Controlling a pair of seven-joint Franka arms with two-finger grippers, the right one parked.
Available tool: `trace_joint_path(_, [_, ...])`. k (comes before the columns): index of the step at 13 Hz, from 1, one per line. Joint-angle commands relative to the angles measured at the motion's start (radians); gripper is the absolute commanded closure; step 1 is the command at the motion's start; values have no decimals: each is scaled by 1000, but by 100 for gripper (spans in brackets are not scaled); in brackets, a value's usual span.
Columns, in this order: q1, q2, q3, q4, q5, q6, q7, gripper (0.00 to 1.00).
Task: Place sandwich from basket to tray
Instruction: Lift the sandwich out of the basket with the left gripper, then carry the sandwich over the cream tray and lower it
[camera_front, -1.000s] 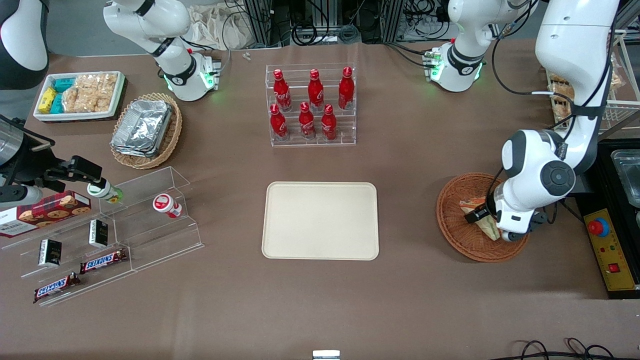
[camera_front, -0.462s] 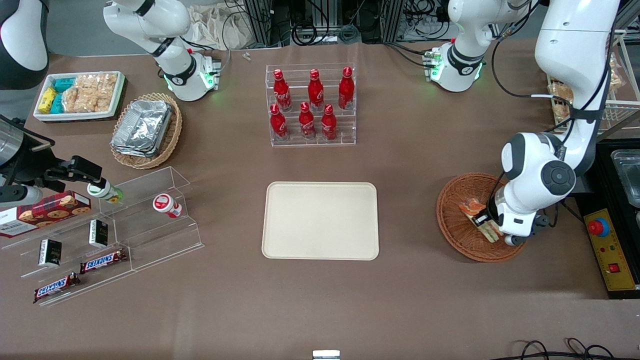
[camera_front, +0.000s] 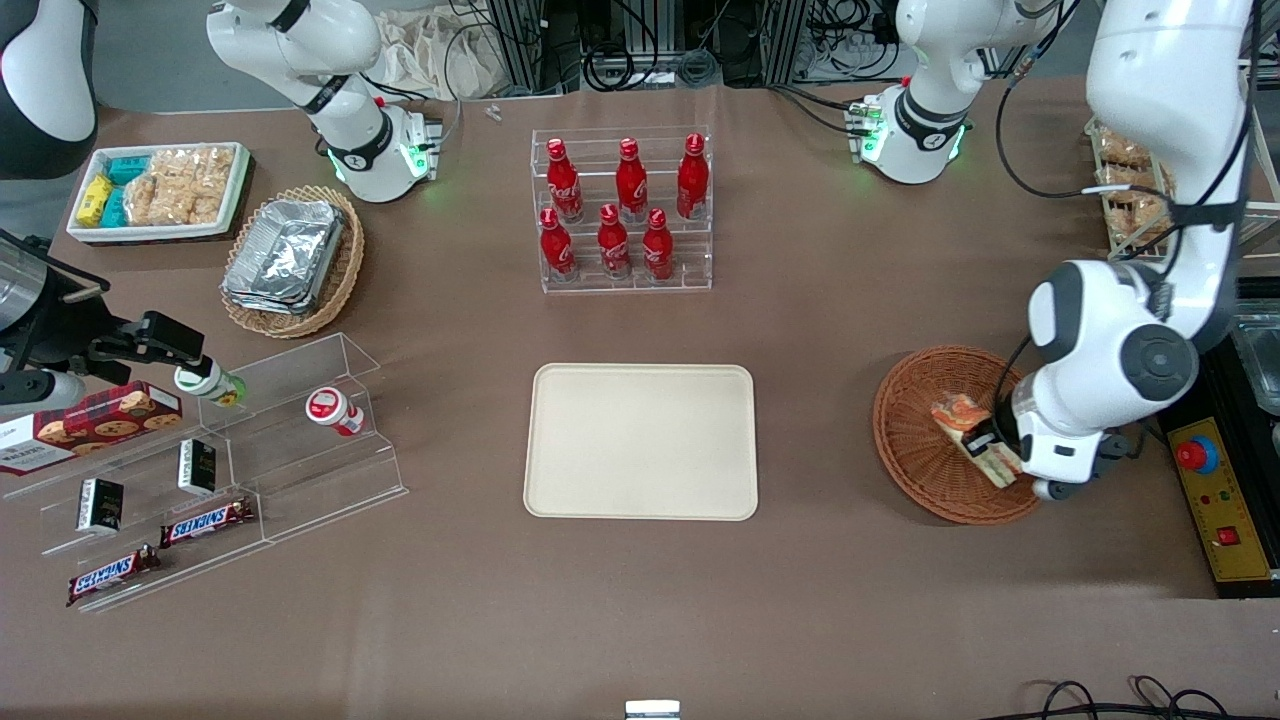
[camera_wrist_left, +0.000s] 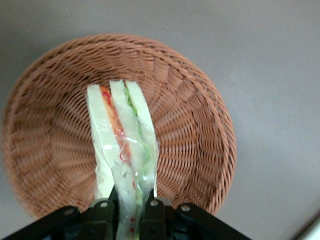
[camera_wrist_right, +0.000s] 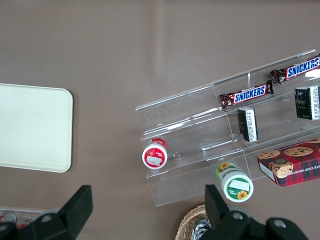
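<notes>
- While SNICKERS bars (camera_front: 204, 521) sit toward parked arm's end, gripper (camera_wrist_left: 126, 207) clamps sandwich (camera_wrist_left: 123, 150) over basket (camera_wrist_left: 200, 120).
- Sandwich's long axis runs out from fingers (camera_wrist_left: 102, 212), filling edge toward wrist camera.
- Tray (camera_front: 640, 441) lies well apart.

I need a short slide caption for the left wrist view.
The tool grips the wrapped sandwich above the basket.
</notes>
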Motion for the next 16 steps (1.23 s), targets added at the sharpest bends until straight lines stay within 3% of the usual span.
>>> trace_joint_path(1, [-11, -33, -12, 177, 15, -208, 12, 100])
trace_joint_path(4, [-12, -21, -103, 392, 12, -389, 121, 100])
trace_joint_path(7, [-15, 18, -179, 446, 14, -393, 437, 100])
trace_joint_path(12, [-18, 182, -298, 488, 14, -244, 444, 98])
trace_joint_path(16, [-116, 326, -310, 491, 17, -86, 372, 98])
